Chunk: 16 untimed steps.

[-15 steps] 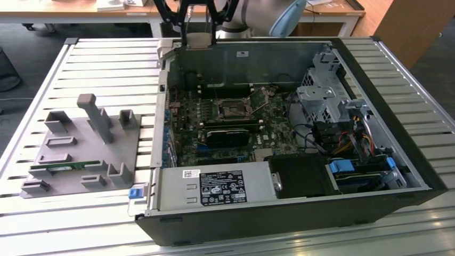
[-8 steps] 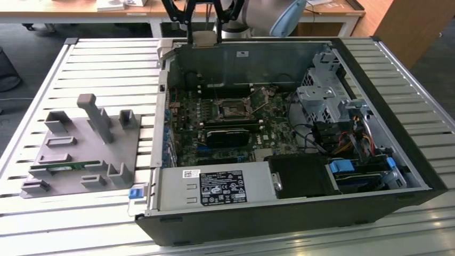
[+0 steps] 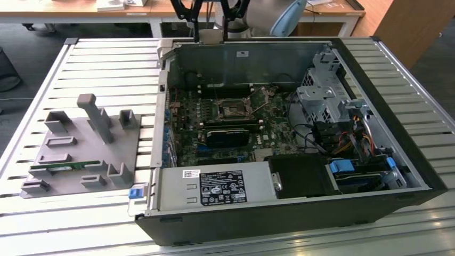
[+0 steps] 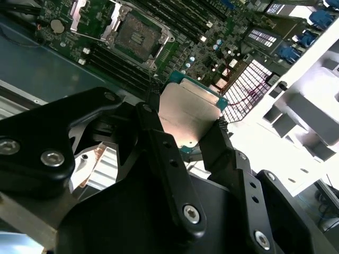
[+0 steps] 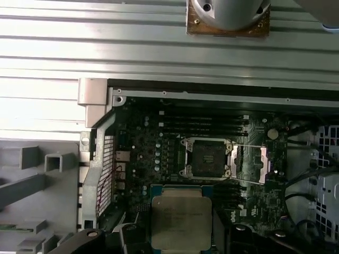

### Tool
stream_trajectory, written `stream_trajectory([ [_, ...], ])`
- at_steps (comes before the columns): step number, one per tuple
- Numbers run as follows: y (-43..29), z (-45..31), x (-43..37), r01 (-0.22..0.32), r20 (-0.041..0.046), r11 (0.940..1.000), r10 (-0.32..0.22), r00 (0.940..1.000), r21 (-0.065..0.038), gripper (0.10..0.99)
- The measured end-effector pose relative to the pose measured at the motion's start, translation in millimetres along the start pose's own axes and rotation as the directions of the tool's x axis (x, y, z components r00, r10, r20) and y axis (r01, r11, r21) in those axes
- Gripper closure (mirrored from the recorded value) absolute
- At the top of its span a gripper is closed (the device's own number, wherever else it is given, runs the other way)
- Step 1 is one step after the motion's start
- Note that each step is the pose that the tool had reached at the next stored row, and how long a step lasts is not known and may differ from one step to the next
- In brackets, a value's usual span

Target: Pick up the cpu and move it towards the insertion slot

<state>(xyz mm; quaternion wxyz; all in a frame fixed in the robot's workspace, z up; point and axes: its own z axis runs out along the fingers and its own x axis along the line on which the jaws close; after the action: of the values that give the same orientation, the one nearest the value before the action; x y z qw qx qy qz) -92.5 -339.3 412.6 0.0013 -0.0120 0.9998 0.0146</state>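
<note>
Fingers [image 4: 159, 143] of the black end effector [image 4: 188, 132] are closed on the cpu [image 4: 186, 114], one on each of two opposite edges, so the silvery chip with its green rim hangs clear of everything below it. In the first wrist view the same cpu [image 5: 181, 222] shows its pale metal top, with the insertion slot [image 5: 207, 157] lying beyond it toward 12 o'clock on the green circuit board [image 5: 153, 137]; the two are apart, and the slot's metal frame and lever stand swung open to its 3 o'clock side. In the second wrist view the slot [image 4: 136, 36] sits past the chip toward 11 o'clock, flanked by long dark memory rails.

From the exterior view, the open computer case [image 3: 398, 176] lies on its side on the slatted tabletop [image 3: 106, 64], and the slot [image 3: 233, 109] is near the middle of the board inside it. The end effector [image 3: 211, 13] hangs above the case's far wall, at 12 o'clock from the slot. At 9 o'clock from the case, a grey holder tray [image 3: 74, 154] carries a thin green memory stick [image 3: 64, 167] in one pocket.
</note>
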Motion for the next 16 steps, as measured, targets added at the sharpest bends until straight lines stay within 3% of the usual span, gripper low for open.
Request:
stream_trajectory([
  [16, 11.9, 0.4, -21.2, 0.007, -0.0002, 1.0, -0.007, 1.0, 0.0, 0.541],
])
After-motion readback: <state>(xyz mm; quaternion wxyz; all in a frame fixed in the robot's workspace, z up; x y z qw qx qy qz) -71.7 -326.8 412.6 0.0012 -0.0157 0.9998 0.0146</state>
